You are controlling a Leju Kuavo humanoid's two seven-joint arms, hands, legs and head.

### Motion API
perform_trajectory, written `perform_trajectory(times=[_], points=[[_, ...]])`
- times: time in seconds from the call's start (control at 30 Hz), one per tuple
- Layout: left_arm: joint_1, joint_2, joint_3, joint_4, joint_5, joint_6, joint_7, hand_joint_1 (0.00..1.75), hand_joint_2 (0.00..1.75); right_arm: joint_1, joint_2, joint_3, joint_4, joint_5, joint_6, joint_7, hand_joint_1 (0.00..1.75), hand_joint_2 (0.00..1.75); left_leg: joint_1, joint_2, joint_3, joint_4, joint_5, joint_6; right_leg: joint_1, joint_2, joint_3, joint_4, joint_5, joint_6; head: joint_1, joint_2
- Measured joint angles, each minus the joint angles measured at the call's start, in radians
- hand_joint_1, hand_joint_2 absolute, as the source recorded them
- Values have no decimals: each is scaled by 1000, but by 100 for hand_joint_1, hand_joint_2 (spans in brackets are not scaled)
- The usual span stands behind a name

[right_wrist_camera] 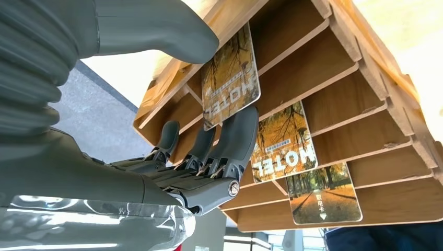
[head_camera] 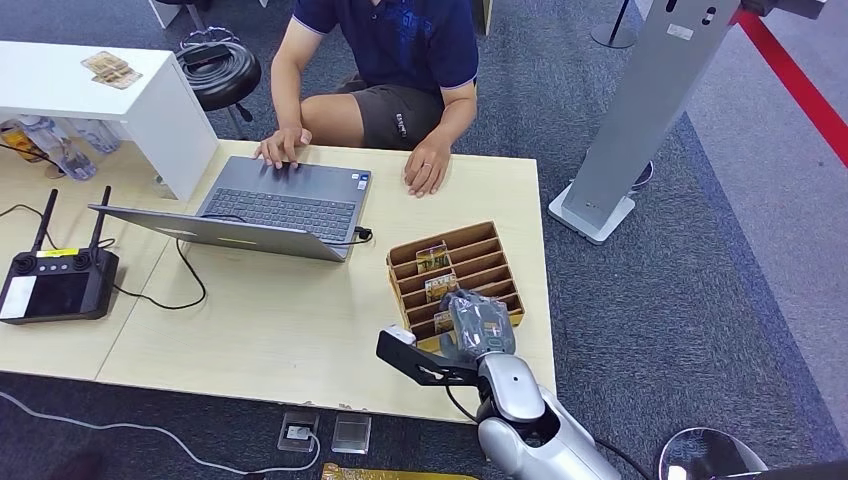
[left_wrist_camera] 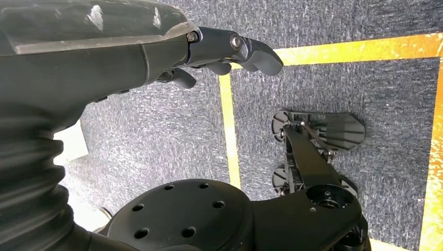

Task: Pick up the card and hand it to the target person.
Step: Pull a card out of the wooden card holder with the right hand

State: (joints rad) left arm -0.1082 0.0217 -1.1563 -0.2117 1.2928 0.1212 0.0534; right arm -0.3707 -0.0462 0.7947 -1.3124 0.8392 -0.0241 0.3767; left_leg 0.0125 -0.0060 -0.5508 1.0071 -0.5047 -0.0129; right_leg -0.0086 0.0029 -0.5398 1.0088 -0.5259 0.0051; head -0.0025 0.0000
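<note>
At the rack [head_camera: 495, 262] on the table [head_camera: 300, 330], right robot hand [right_wrist_camera: 209, 151] reaches the nearest card [right_wrist_camera: 230, 78], thumb and fingers either side, grip uncertain.

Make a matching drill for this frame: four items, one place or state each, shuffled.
Items:
1. laptop
2. remote controller
3. right hand
4. left hand

States:
A. hanging over carpet with yellow floor lines
B. at the wooden card rack, fingers against a hotel card
C. at the table's left end, two antennas up
D. open, a person's hand on its keyboard

Pairs: 1-D, 2-C, 3-B, 4-A
</note>
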Motion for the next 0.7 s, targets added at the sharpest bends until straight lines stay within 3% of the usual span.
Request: perform_trajectory(times=[0.37,0.5,0.6,0.7], points=[[0,0,0,0,-1,0,3,0,175,5,-1,7,0,-6,-4,6,86,175,0,0,0,0,0,0,0,0,0,0,0,0,0,0],[0,0,0,0,-2,0,3,0,175,7,-2,8,0,-7,-5,7,144,175,0,0,0,0,0,0,0,0,0,0,0,0,0,0],[0,0,0,0,-2,1,3,0,175,8,-2,8,0,-7,-7,7,168,175,0,0,0,0,0,0,0,0,0,0,0,0,0,0],[0,0,0,0,-2,1,3,0,175,7,-3,8,0,-6,-11,5,175,175,0,0,0,0,0,0,0,0,0,0,0,0,0,0]])
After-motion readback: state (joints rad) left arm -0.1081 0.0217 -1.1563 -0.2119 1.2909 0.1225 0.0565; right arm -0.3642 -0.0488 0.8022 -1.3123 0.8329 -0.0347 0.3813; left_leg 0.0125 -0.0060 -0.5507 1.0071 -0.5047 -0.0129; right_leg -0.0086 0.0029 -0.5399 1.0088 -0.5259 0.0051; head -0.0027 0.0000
